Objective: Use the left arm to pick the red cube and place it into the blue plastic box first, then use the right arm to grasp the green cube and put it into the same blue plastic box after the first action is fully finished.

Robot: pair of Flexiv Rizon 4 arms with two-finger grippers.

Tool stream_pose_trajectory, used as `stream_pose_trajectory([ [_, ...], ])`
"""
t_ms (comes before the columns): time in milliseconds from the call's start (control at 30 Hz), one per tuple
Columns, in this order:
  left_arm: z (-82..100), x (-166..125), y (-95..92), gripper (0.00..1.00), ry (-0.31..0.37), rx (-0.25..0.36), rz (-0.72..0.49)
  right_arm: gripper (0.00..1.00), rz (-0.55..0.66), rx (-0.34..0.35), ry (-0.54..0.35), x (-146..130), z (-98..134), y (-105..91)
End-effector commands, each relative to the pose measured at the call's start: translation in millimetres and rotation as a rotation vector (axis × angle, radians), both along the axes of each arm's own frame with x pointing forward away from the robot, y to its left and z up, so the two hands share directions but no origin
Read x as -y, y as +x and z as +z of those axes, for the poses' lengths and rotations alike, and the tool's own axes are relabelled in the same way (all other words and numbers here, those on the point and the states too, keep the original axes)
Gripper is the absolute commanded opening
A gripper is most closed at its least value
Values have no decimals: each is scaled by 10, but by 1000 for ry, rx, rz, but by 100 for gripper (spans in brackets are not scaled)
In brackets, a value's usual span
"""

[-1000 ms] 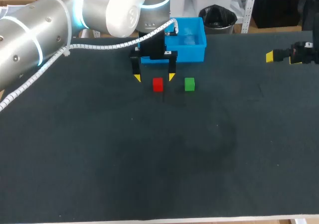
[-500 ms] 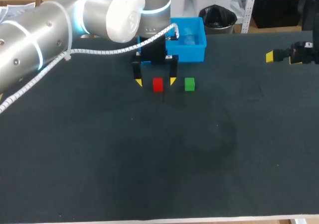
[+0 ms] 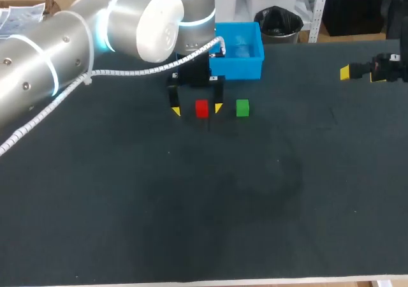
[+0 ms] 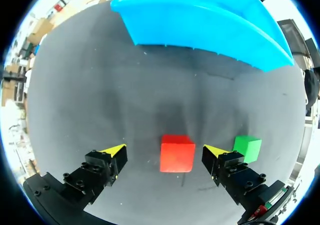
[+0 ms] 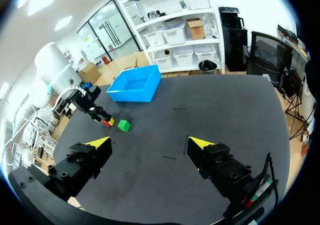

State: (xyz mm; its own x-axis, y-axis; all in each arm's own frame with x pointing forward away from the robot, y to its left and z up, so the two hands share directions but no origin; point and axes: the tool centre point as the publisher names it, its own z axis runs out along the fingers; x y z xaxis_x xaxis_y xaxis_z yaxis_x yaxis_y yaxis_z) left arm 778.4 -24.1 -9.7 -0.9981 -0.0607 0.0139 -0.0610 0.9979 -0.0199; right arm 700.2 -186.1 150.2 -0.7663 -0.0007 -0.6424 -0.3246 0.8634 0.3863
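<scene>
One red cube (image 4: 177, 153), smooth-faced — between spread fingers (image 4: 100, 169) of left tool (image 4: 164, 151).

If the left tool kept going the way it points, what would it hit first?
Likely the table: the left tool is open astride the red cube, so its tips should pass either side.

Yeah, there's no text, labels, numbers or signs I can actually read in any of these views, nothing legible.
</scene>
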Motion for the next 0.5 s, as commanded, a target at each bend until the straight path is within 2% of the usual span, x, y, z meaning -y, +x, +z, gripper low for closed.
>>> stream_pose_trajectory([
  [33, -31, 49, 76, 0, -1, -14, -7, 100, 0, 0, 0, -1, 0, -1],
  [400, 64, 113, 35, 0, -3, -6, -42, 100, 0, 0, 0, -1, 0, -1],
  [500, 219, 130, 14, 0, -7, 10, -68, 100, 0, 0, 0, -1, 0, -1],
])
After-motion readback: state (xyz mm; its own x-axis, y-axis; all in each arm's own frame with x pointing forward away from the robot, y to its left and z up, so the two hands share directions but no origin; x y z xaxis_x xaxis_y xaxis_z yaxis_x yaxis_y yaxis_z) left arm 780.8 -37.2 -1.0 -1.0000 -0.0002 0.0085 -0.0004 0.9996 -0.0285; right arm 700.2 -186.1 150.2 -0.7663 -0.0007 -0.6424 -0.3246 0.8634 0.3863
